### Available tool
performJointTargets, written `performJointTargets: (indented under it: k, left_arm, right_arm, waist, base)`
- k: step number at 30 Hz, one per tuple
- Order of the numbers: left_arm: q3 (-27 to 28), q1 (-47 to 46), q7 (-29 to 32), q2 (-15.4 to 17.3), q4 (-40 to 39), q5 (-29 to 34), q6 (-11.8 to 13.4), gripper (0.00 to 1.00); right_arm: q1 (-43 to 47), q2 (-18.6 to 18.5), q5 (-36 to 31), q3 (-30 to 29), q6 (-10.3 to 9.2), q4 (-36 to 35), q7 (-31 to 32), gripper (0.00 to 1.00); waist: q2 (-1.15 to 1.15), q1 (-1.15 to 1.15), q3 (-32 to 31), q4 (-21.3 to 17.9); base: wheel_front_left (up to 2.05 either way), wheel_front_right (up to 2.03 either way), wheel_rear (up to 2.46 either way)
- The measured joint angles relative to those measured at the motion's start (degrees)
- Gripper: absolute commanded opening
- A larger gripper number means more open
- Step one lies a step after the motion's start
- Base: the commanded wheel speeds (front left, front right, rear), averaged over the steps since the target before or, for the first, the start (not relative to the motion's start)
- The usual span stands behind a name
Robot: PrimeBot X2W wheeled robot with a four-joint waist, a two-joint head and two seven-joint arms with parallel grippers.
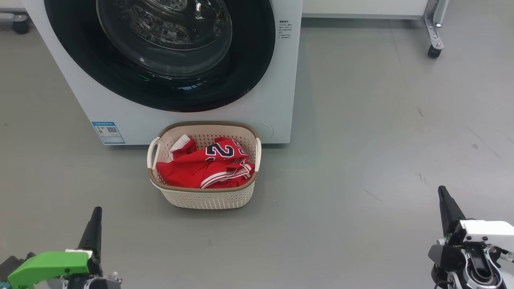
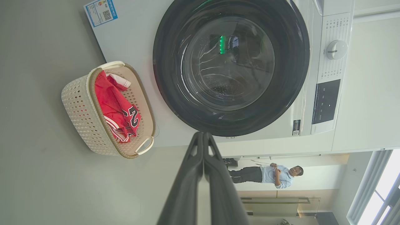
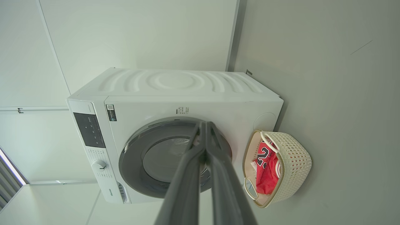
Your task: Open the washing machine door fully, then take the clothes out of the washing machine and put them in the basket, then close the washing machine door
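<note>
Jaws closed, empty, on left gripper (image 1: 96, 216) and right gripper (image 1: 443, 196); clothes (image 1: 188, 168) lie ahead in basket (image 1: 205, 199).

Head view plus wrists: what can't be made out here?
- Steel drum contents: head view, glare on the round black-rimmed glass door veils them; top edge crops it.
- Small blue label sticker: head view, print too small.
- Floor of the cream perforated plastic basket: head view, red jersey covers it.
- Door centre: right wrist view, shut right gripper crosses it.

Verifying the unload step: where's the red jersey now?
In the head view, the red jersey lies inside the cream basket on the floor, directly before the washing machine, below its shut door.
</note>
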Motion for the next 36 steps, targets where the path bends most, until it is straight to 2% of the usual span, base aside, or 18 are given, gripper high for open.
performJointTargets:
  k: [36]
  left_arm:
    - [0.26,-0.01,0.07,-0.02,-0.08,0.00,0.00,0.00]
  right_arm:
    - [-0.01,0.04,0.00,-0.14,0.00,-0.04,0.43,0.00]
  waist:
    - [0.00,0.00,0.01,0.00]
  base:
    - [0.00,0.00,0.00]
